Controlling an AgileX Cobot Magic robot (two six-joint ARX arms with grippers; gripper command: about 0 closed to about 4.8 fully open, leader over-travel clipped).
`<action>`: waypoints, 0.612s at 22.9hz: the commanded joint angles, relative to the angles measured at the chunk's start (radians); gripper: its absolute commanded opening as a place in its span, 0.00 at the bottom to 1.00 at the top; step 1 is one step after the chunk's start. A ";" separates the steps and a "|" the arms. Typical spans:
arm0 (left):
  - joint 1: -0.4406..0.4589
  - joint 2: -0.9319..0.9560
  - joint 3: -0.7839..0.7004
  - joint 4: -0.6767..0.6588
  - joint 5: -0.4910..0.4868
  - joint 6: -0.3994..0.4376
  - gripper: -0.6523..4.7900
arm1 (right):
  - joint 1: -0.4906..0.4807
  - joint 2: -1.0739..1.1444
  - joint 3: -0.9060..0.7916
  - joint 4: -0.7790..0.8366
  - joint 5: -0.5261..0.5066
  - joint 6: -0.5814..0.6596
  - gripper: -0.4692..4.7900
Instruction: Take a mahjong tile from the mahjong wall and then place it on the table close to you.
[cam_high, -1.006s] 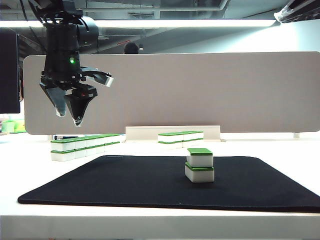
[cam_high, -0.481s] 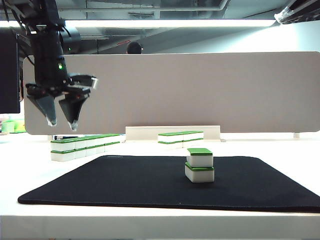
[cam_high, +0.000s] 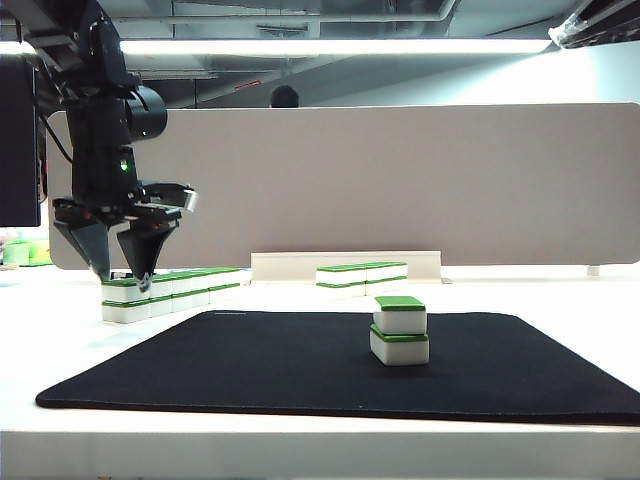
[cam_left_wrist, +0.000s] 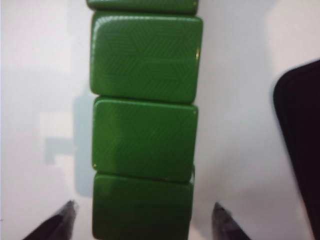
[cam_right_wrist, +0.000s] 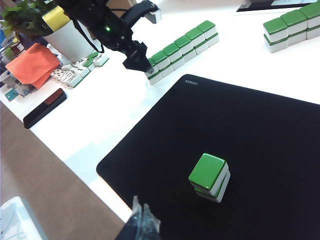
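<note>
The left gripper (cam_high: 120, 272), jaws spread wide and empty, hangs over the near end of the mahjong wall (cam_high: 172, 292), its tips straddling the end tile (cam_left_wrist: 142, 210). The wall stands on the white table (cam_high: 60, 330), left of the black mat (cam_high: 300, 365). The right gripper (cam_right_wrist: 142, 220) shows only a tip; it is shut and empty.

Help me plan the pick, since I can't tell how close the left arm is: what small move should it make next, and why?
Probably a short, straight descent. The left pincer hangs open just above the near end of the mahjong wall, and the left wrist view shows its fingertips either side of an end tile, not yet gripping it. Lowering would bring the pads beside that tile before closing. The right pincer waits over the table's near edge.
</note>
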 joint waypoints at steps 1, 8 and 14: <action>-0.001 0.020 0.003 0.016 0.002 -0.005 0.76 | 0.000 -0.001 0.006 0.012 -0.002 0.000 0.09; -0.001 0.063 0.003 0.023 0.003 -0.005 0.75 | 0.000 -0.001 0.006 0.013 -0.002 0.000 0.09; -0.001 0.069 0.003 0.023 0.003 -0.005 0.57 | 0.000 -0.001 0.006 0.013 -0.002 0.000 0.09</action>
